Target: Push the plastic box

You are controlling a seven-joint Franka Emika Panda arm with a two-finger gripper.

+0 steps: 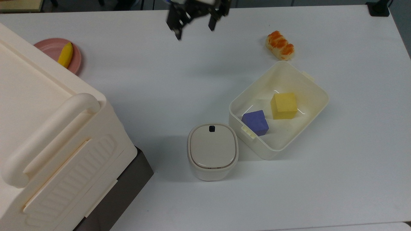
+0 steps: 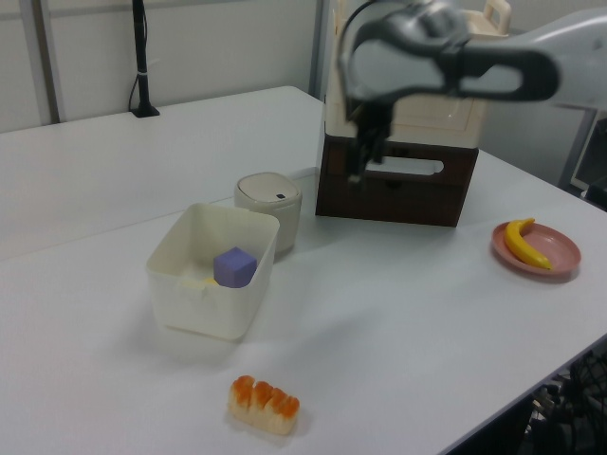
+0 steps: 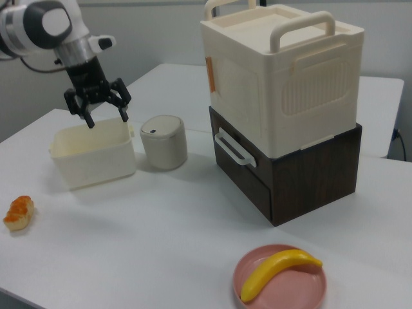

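Top view, L to R: tool (image 1: 193,28) up high at far edge of tabletop (image 1: 160,83), fingers spread wide, nothing held, well apart from plastic box (image 1: 308,84). Box sits right of centre, just beside lidded bin (image 1: 212,150); cream-white, lidless, rounded corners, tab handles. Inside: purple cube (image 1: 255,122), yellow cube (image 1: 283,105).

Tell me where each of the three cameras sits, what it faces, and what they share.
Top view: overhead, looking down on the table; the open gripper shows at the top edge.
Left view: raised, beside the bread, facing the plastic box and crate; the blurred arm shows.
Right view: raised, beside the banana plate, facing the crate; the gripper hangs above the box.
All three share the box and lidded bin.
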